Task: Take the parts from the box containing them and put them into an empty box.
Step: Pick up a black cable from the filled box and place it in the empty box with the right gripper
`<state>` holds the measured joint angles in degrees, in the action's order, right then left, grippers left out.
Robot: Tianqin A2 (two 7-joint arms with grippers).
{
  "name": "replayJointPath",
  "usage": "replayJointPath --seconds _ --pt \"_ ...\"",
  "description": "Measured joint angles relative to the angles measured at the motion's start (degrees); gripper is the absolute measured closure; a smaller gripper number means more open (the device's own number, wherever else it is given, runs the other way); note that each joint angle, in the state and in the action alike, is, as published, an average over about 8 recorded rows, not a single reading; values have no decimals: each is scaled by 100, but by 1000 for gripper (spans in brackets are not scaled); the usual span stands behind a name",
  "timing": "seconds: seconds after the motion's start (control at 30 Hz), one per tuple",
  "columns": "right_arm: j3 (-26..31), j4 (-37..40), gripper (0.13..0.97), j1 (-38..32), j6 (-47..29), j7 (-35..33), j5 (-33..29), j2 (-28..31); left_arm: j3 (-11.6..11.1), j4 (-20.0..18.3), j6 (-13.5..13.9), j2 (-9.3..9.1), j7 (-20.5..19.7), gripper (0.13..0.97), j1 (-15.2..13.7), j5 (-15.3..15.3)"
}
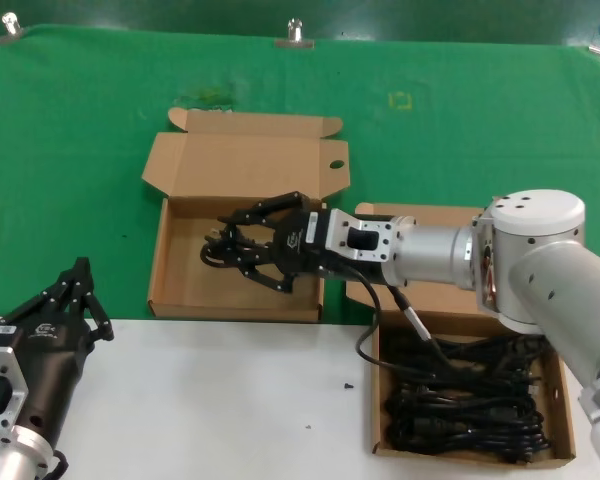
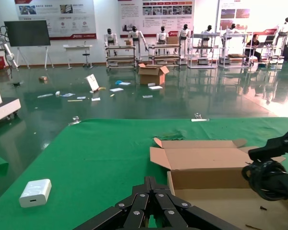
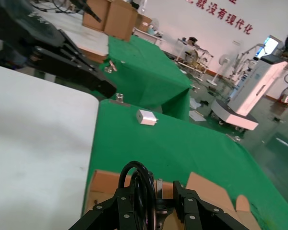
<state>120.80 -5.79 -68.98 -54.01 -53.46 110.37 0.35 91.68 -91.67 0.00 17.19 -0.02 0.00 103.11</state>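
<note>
While the cord [image 1: 223,255] is hanging clenched in my right claw [image 1: 242,247], I am holding it over the empty box [image 1: 180,280], low above its floor, so it will drop inside the walls. One cord is travelling; the rest are lying piled in the full box [image 1: 563,405], too tangled to count. Two boxes are standing, the empty one on the green cloth [image 1: 80,120] and the full one mostly on the white table, lids open, near each other. My left claw [image 1: 75,290] is waiting at the white table [image 1: 230,400] edge, fingers pressed together, gripping nothing.
</note>
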Motion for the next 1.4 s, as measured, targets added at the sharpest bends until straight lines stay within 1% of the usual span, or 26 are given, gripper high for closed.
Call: replayJointPath --seconds 0.37,0.47,0.53,0.63,0.77,1.1,1.4 --pt "2604 -640 801 90 911 257 2629 -33 0 0 0 0 0 958 0 0" --pt "3118 -747 801 83 1071 248 3168 -34 0 0 0 0 0 958 0 0" --pt "3339 -798 801 88 1172 244 3400 -35 0 0 0 0 0 958 0 0" --pt "3531 -854 801 110 1327 254 3586 -35 0 0 0 0 0 958 0 0" --pt "3634 -885 801 152 1523 282 3661 -35 0 0 0 0 0 958 0 0" --pt "3688 -860 801 232 1824 275 3709 -35 0 0 0 0 0 958 0 0" --pt "3693 -903 801 280 2033 138 3827 -35 0 0 0 0 0 958 0 0"
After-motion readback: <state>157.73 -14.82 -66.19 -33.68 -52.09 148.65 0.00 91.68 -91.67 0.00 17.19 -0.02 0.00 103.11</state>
